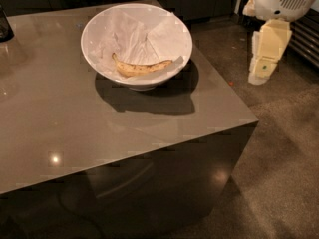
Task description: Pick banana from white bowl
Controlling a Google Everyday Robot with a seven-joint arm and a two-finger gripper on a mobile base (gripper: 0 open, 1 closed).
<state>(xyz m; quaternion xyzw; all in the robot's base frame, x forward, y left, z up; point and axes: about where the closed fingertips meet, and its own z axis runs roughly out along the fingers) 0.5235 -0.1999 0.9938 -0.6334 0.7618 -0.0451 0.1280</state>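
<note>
A large white bowl [172, 31] lined with crumpled white paper stands on the far middle of a grey glossy table [75, 128]. A small yellow banana [141, 68] with brown speckles lies curved in the bowl's near side. My gripper [262, 69] hangs at the upper right, off the table's right edge, well to the right of the bowl and above the floor. It holds nothing that I can see.
A dark object [5, 26] stands at the table's far left edge. Dark cabinets run along the back. A dark slatted unit [304, 39] stands at the far right. Speckled floor lies to the right of the table.
</note>
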